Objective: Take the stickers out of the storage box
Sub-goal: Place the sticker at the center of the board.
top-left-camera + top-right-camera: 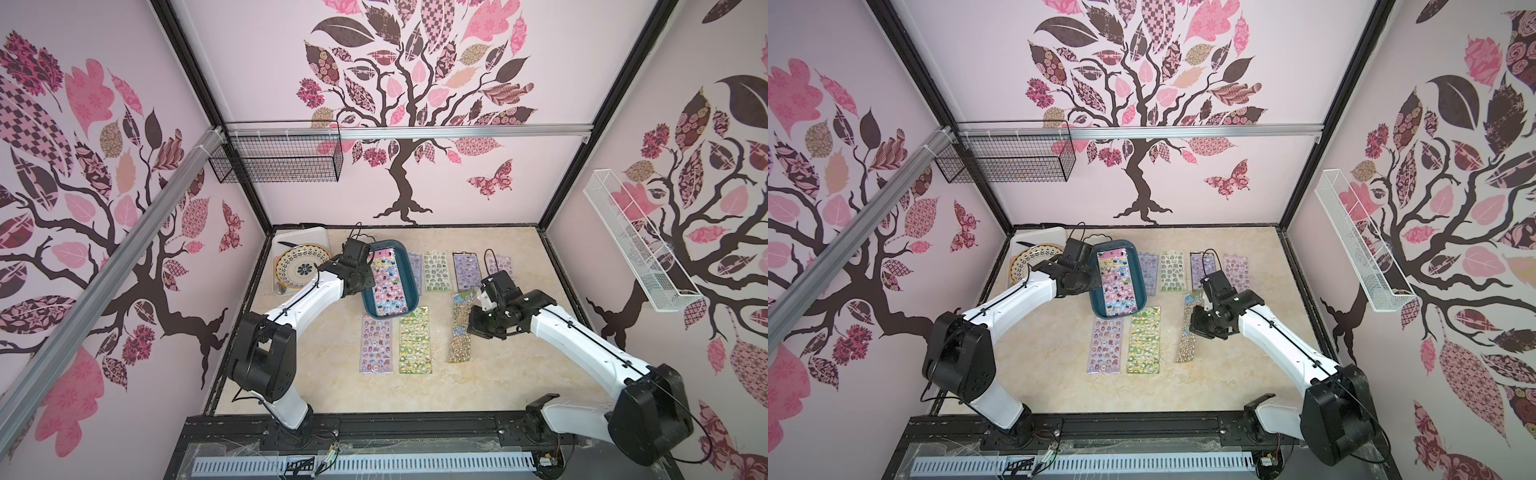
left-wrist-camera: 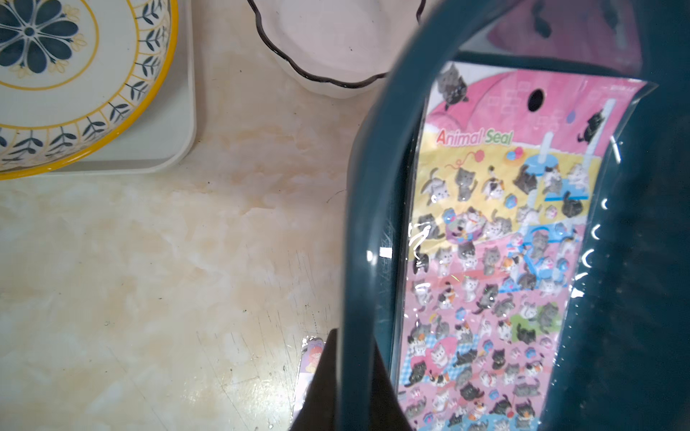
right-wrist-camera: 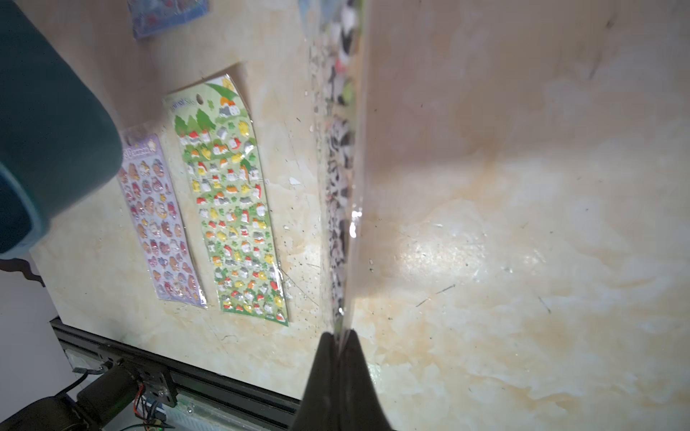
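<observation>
The left tool [image 2: 354, 343] pinches the rim of the storage box [image 1: 413, 297], near the worktop's [image 1: 332, 374] far edge, with a pink sticker sheet [image 1: 388, 282] inside. The right tool [image 3: 339, 336] pinches a second sheet's [image 1: 461, 328] edge. Other stickers [image 1: 415, 338] lie flat nearby.

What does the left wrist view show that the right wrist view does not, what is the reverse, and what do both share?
Only the left wrist view: the patterned plate on the white tray, the scalloped bowl, and the pink cat sticker sheet lying inside the storage box, whose rim the left jaws clamp.
Only the right wrist view: the green sticker sheet flat on the table, and an edge-on sticker sheet pinched in the right jaws.
Both: the storage box and the marble table.
</observation>
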Available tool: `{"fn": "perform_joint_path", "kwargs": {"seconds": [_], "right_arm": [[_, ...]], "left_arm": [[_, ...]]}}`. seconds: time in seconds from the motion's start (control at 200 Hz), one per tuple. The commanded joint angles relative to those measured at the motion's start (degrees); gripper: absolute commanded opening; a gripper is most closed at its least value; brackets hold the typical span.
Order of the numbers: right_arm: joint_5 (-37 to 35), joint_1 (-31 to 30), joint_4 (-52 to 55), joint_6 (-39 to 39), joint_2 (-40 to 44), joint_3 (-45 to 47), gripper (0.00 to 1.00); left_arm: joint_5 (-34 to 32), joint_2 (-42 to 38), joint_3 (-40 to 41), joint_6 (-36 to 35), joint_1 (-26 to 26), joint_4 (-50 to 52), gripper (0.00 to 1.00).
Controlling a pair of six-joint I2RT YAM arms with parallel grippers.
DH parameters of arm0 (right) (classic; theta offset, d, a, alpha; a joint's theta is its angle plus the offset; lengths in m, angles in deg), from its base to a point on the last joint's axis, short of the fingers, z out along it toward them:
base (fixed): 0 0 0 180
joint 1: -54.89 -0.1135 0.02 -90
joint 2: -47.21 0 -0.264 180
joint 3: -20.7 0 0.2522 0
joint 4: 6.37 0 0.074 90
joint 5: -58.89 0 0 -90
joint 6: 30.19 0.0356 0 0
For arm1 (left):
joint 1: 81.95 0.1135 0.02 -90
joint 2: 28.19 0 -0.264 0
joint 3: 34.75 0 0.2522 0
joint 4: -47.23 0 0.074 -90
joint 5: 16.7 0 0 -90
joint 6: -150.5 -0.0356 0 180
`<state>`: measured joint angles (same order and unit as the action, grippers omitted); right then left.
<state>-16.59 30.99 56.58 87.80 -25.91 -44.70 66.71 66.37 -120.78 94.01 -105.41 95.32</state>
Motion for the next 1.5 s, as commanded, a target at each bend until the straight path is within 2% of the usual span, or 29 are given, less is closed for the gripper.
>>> {"fn": "perform_joint_path", "kwargs": {"seconds": [0.0, 0.11, 0.23, 0.62, 0.92, 1.146, 1.346, 1.406, 1.496], "right_arm": [[1.7, 0.0, -1.9, -2.0, -3.2, 0.1, 0.0], [-1.3, 0.0, -2.6, -2.5, -6.9, 0.6, 0.0], [-0.8, -0.1, -5.3, -2.2, -10.8, 0.6, 0.0], [-12.7, -2.7, -3.3, -3.6, -24.3, -5.9, 0.07], [-16.9, -4.6, -1.9, -3.9, -27.4, -8.2, 0.23], [-18.0, -4.6, -1.5, -3.3, -24.7, -7.6, 0.31], [-21.6, -4.7, 1.1, -0.2, -15.1, -9.5, 0.35], [-25.5, -6.3, 4.0, 1.4, -11.7, -12.0, 0.35], [-32.8, -12.0, 8.1, 4.0, -6.8, -17.7, 0.35]], "left_arm": [[1.2, -1.1, -0.7, 0.8, -0.2, -1.4, 0.0], [1.5, -1.4, -0.6, 0.9, -0.2, -1.7, 0.0], [1.9, -1.5, -0.6, 0.9, -0.3, -1.7, 0.0], [3.6, -1.8, -0.2, 1.6, -0.5, -2.2, 0.0], [3.9, -1.8, -0.1, 1.8, -0.7, -2.4, 0.0], [3.6, -2.0, -0.1, 1.6, -1.4, -2.3, 0.0], [3.0, -2.2, 0.0, 1.5, -3.0, -2.4, 0.0], [2.3, -2.5, 0.5, 1.5, -4.1, -2.8, 0.0], [1.7, -3.6, 1.9, 1.2, -6.0, -4.9, 0.0]]}}
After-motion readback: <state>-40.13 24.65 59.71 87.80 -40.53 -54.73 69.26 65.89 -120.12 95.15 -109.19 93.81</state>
